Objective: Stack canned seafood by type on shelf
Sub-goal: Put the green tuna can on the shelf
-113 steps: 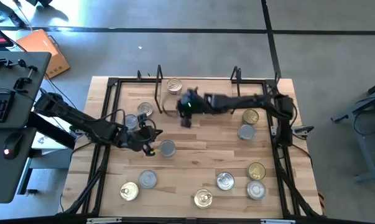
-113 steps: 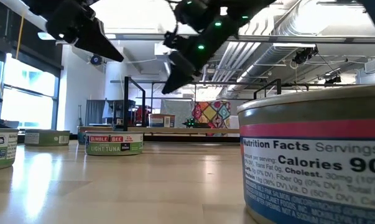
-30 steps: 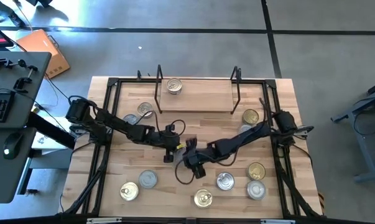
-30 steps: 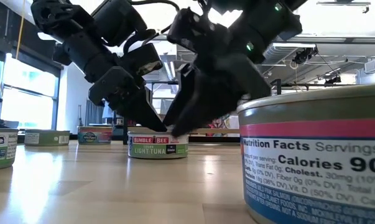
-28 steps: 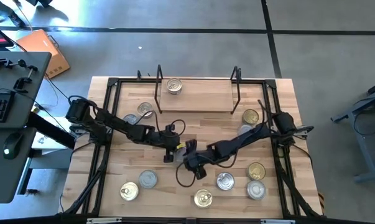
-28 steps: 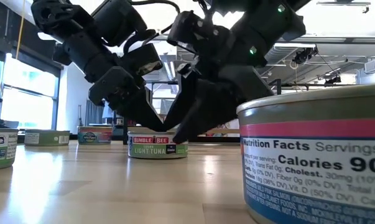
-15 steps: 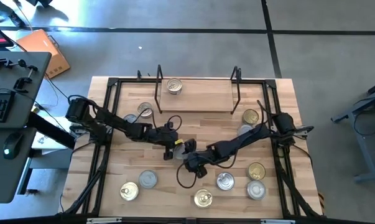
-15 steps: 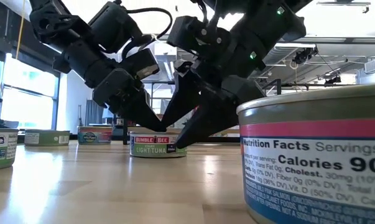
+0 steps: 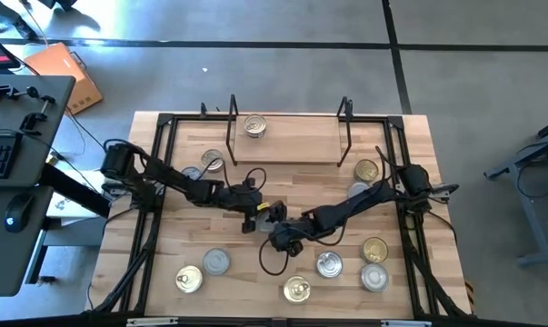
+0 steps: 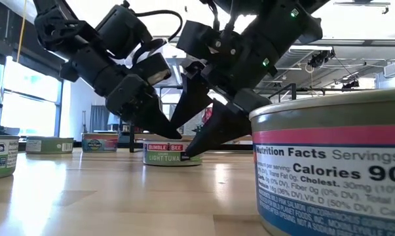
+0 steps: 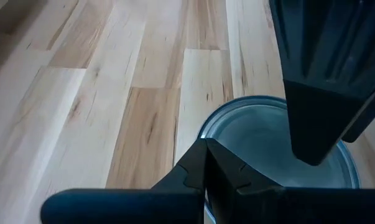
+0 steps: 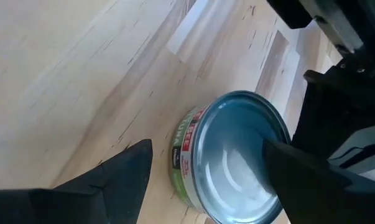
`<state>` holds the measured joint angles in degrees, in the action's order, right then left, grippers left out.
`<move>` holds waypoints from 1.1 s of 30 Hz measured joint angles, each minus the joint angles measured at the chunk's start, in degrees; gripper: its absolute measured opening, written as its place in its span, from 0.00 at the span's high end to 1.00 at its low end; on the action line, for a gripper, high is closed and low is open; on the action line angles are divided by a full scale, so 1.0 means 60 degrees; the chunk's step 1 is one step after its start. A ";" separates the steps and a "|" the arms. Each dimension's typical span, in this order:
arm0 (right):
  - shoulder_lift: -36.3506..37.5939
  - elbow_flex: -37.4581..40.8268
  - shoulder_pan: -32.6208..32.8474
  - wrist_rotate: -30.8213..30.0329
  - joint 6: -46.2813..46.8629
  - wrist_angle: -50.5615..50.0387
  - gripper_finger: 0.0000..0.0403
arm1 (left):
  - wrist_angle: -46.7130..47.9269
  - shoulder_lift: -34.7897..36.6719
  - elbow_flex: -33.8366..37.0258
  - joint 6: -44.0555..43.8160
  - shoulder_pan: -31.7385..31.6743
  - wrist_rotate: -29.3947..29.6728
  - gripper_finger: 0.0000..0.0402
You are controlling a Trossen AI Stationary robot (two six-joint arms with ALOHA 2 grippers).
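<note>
The right gripper (image 12: 203, 180) stands with fingers spread wide on either side of a short round silver-lidded tuna tin (image 12: 234, 158), not clamping it. The left gripper (image 11: 206, 158), fingers pressed together, touches the same tin's rim mid-table (image 9: 328, 182). Behind them, the low light-wood shelf (image 9: 287, 150) carries one silver-lidded tin (image 9: 254, 125).

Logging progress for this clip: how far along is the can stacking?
Done: one silver-lidded can sits on the shelf. In hand: the open right gripper straddles a tuna can, left gripper shut beside it. Left: the other cans on the table.
</note>
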<state>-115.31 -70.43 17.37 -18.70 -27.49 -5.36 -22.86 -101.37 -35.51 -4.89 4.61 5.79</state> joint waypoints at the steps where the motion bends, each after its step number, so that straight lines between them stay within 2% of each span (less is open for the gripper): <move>1: 0.0000 0.0000 0.0000 0.0000 0.0000 -0.0014 0.26 | -0.0021 -0.0015 0.0000 0.0000 -0.0006 -0.0011 1.00; 6: -0.0088 0.0000 -0.0001 -0.0052 -0.0003 -0.0210 0.26 | -0.0090 -0.0068 0.0000 -0.0121 -0.0096 -0.0139 1.00; 21: -0.0455 -0.0019 0.0445 -0.1762 -0.0145 -0.0300 0.26 | -0.0370 0.0072 0.0143 -0.0407 -0.0074 -0.0389 1.00; 27: -0.0463 -0.0011 0.0530 -0.1887 0.0205 -0.0327 0.26 | 0.0102 0.0765 0.0172 -0.0103 0.0023 -0.0614 1.00; 33: -0.0466 0.0000 0.0546 -0.1887 0.0441 -0.0300 0.26 | 0.0447 0.1007 0.0170 0.0224 0.0270 -0.0342 1.00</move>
<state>-118.10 -70.43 20.64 -30.02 -24.84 -7.16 -20.18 -95.33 -34.49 -3.54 6.24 3.74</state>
